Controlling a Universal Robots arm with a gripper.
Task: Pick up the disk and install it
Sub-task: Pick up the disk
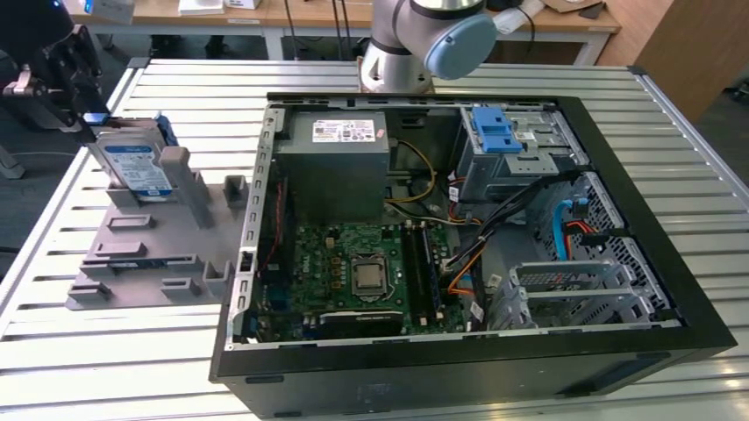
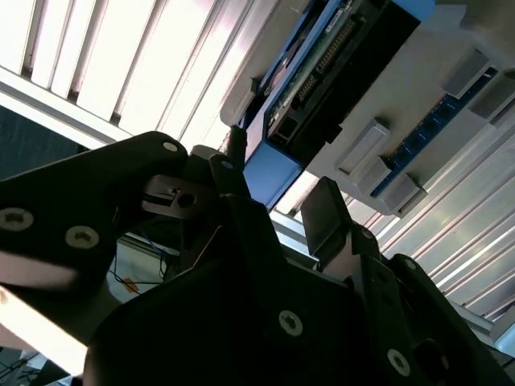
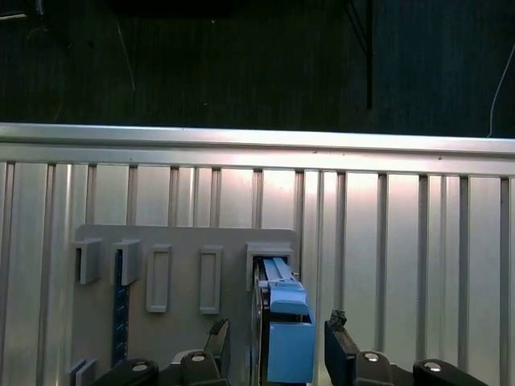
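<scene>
Disk location: you will find it standing on edge in a slot of the grey holder, which rests on the slatted tabletop at the exterior view's left, just beside the open computer case. The label faces outward and the blue carrier frame runs round the edges. The gripper is positioned at the end of the disk that is farther from the case. In both wrist views its fingers stand one on each side of the blue carrier end. A visible gap remains between each finger and the carrier, so treat the gripper as released and spread: it brackets the disk but does not clamp it. In the first wrist view the disk sits squarely in its slot, between the holder's raised blocks, with no sign of tilt or lift. Progress, judged from these views: the approach to the disk is complete, and the alignment over the carrier end looks good. The pick-up itself is not yet done, since no grasp is made and the disk rests fully in the holder. Installation is likewise not begun. Inside the case, the drive cage with the blue latch on top sits at the far corner, next to the grey power supply, well apart from the disk.
</scene>
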